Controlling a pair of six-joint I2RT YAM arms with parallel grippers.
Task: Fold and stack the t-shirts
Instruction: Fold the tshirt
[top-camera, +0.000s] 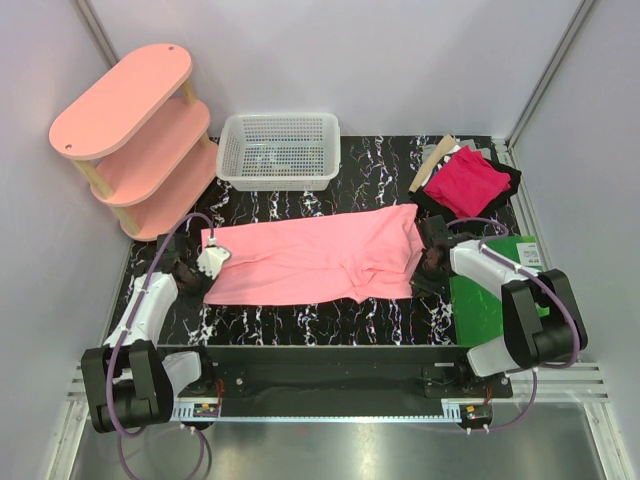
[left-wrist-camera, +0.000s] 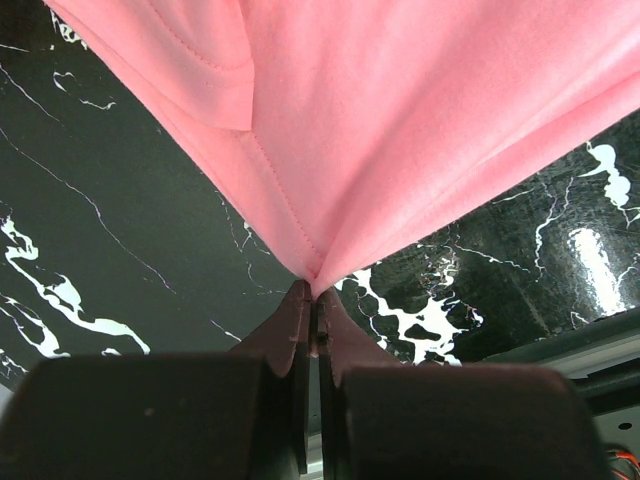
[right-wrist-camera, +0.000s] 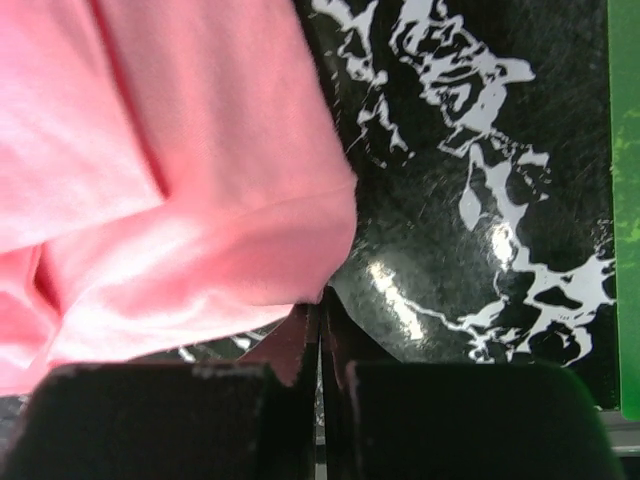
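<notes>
The salmon-pink t-shirt (top-camera: 310, 258) lies stretched across the middle of the black marbled table (top-camera: 300, 325), folded into a long band. My left gripper (top-camera: 205, 264) is at its left end, shut on a pinch of the cloth (left-wrist-camera: 330, 150) at the fingertips (left-wrist-camera: 315, 292). My right gripper (top-camera: 430, 256) is at its right end, jaws shut on the shirt's edge (right-wrist-camera: 200, 240) at the tips (right-wrist-camera: 322, 302). The magenta-red t-shirt (top-camera: 466, 182) lies folded at the back right on a dark cloth.
A white mesh basket (top-camera: 280, 150) stands at the back centre. A pale-pink oval shelf unit (top-camera: 135, 130) stands at the back left. A green mat (top-camera: 495, 290) lies under the right arm and shows in the right wrist view (right-wrist-camera: 625, 200).
</notes>
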